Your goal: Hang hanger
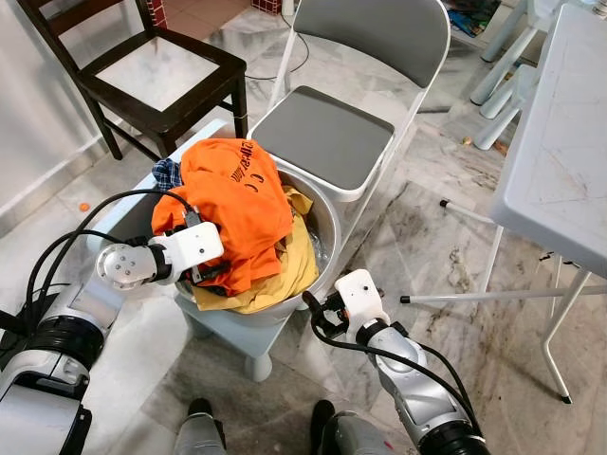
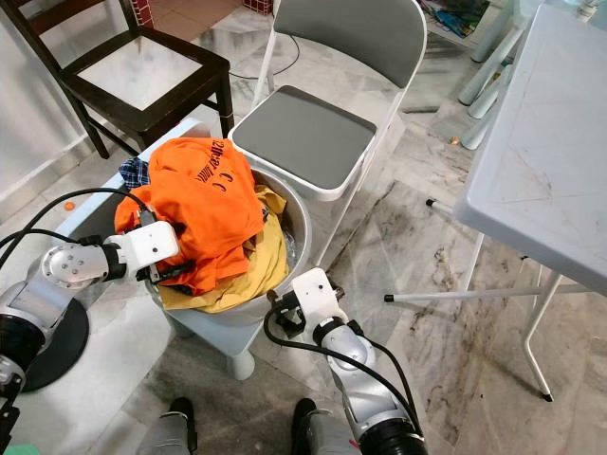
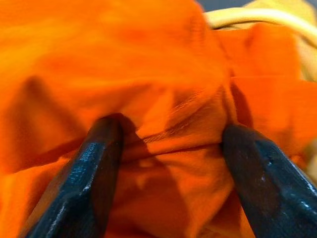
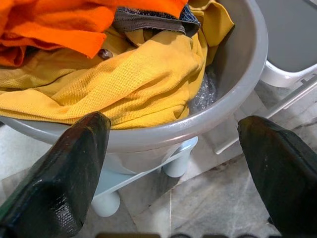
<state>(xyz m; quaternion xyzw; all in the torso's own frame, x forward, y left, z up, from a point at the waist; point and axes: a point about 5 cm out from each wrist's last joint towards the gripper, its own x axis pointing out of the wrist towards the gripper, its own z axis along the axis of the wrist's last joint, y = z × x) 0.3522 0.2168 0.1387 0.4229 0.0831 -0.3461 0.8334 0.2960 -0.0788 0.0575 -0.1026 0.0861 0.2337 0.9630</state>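
My left end effector is in the laundry, lower left of the head view, its white housing pressed against the orange shirt heaped on top of the grey basin. Through the left wrist camera I see my 2 black fingers spread, with a ridge of orange cloth bunched between them; they bracket the fold but I would not call it a firm pinch yet.

My right end effector sits at the lower centre of the head view, just beside the basin's near rim, fingers spread wide with nothing between them. Past them the wrist camera shows the yellow shirt lying under the orange one, and a dark garment tucked at the back.

The basin stands on a pale blue stool; a grey folding chair is just behind it at top centre, a dark wooden chair at upper left, and a white table along the right edge.

As for the hanger, I cannot make one out, so I judge this as the early step, taking a garment from the pile. Next I need to press the left fingers together on that fold and lift it clear without dragging the yellow shirt along, keeping the right side ready to support the cloth.
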